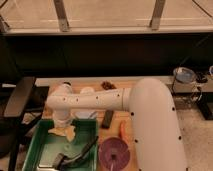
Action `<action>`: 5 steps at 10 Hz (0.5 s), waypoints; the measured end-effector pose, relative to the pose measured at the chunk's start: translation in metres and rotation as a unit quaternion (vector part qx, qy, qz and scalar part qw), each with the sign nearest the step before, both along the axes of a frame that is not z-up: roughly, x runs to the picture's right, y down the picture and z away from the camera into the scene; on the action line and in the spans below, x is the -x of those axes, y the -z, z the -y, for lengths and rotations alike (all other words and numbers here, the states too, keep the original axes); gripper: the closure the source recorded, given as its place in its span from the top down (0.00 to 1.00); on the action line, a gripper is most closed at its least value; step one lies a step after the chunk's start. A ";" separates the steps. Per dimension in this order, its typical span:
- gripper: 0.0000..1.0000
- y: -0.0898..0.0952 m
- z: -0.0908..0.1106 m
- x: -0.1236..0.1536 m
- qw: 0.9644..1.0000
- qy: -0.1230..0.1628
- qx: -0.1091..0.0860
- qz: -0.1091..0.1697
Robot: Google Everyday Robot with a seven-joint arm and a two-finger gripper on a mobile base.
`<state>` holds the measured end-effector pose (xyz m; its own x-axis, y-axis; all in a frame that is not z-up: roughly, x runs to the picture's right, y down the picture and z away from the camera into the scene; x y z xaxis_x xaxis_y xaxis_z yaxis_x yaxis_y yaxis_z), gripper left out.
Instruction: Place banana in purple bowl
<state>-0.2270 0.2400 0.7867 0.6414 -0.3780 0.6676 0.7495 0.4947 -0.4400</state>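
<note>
The gripper hangs over the far end of the green tray, jaws apart, right at the banana lying there. The purple bowl stands just right of this tray. Closing off-centre could let the flat banana slip out.

One banana, one purple bowl, one green tray, one pair of jaws over the tray.

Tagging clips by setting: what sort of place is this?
Probably an office or lab: glazed wall with metal mullions, dark chair, wooden table. The gripper hangs over the banana at the green tray's rear.
</note>
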 end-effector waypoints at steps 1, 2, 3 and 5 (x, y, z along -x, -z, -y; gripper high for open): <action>0.71 -0.003 -0.004 0.002 1.000 -0.003 0.006 0.002; 0.71 -0.005 -0.007 0.003 1.000 -0.006 0.012 0.004; 0.69 -0.006 -0.010 0.004 1.000 -0.010 0.016 0.006; 0.51 -0.006 -0.014 0.005 0.999 -0.023 0.021 0.011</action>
<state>-0.2322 0.2543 0.7928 0.6416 -0.3199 0.6971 0.7369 0.5095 -0.4443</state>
